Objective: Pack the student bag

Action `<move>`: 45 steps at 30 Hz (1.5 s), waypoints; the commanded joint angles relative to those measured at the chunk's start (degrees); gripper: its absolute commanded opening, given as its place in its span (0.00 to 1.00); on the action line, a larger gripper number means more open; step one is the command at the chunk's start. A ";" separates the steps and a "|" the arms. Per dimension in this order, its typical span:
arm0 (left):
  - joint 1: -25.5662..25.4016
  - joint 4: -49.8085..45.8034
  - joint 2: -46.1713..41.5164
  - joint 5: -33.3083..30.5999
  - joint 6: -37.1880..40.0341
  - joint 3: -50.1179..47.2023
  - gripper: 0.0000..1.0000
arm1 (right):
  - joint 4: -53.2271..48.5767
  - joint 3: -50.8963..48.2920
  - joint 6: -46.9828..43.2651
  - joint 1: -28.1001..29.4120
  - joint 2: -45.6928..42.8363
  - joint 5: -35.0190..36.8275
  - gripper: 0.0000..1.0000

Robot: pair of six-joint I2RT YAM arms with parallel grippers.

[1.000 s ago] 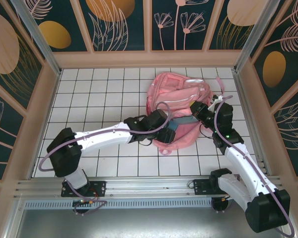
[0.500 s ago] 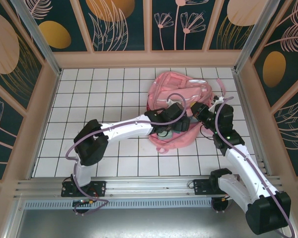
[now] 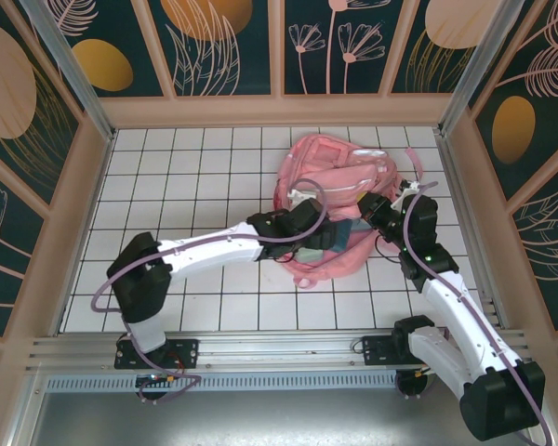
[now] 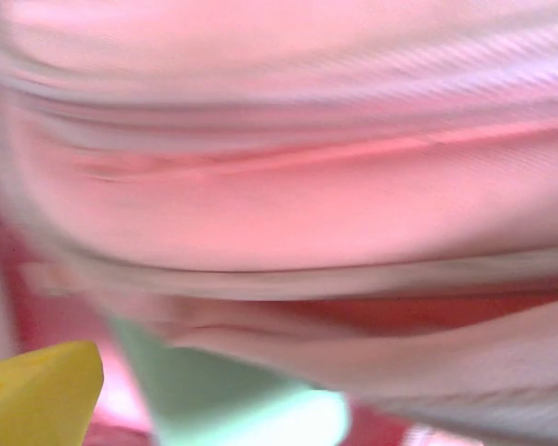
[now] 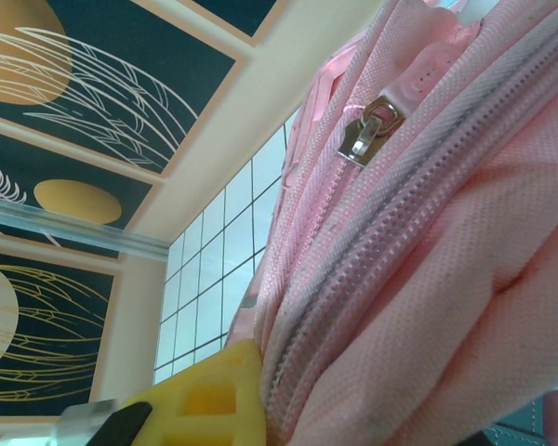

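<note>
Student bag (image 3: 339,163) lies on white tiled table (image 3: 195,177), directly under and around both claws. Left claw (image 3: 327,234) reaches in from the bag's near-left side, tip buried in the pink folds. Its jaws are wide apart. Left wrist view is blurred: pink fabric right in front of the claw, one yellow finger (image 4: 37,390) at lower left, a mint-green thing (image 4: 232,404) just beside it; contact unclear. Right claw (image 3: 370,206) sits at the bag's right edge, jaws clamped on the bag's zip rim. In the right wrist view its yellow finger (image 5: 205,395) presses against the pink weave (image 5: 446,279), with the metal zip pull (image 5: 365,132) just above. The two claws are near each other, bag fabric between them.
</note>
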 commanded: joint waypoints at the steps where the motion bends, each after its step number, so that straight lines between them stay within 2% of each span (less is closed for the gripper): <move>1: 2.34 -2.59 -4.33 -5.49 -1.50 -3.31 0.99 | 5.40 1.93 -2.85 -0.20 -2.24 -2.54 0.00; 8: 7.05 -5.94 -7.20 -6.39 -4.48 -6.60 0.95 | 2.85 -0.35 -3.29 -0.97 -4.40 -1.39 0.00; 17: 10.44 6.66 -9.19 1.54 -4.30 -12.04 0.87 | 0.05 -7.30 -3.69 -1.90 -6.95 -0.21 0.00; 27: 11.33 8.59 -9.64 1.28 -1.17 -11.96 0.89 | -1.63 -10.08 -5.13 -4.73 -7.31 0.55 0.02; 34: 15.06 11.62 -14.00 7.32 1.90 -13.01 0.89 | -1.91 -8.33 -6.13 -8.62 -5.05 -2.71 0.02; 39: 21.58 12.17 -9.30 10.87 2.82 -9.89 0.82 | -1.89 -8.09 -6.00 -8.72 -5.14 -3.69 0.03; 41: 23.01 13.59 -5.94 12.02 4.68 -7.48 0.71 | -2.60 -7.62 -6.33 -8.75 -5.27 -3.47 0.03; 45: 23.91 15.40 2.39 14.13 9.35 -0.25 0.64 | -3.65 -7.02 -6.73 -8.81 -5.57 -3.12 0.03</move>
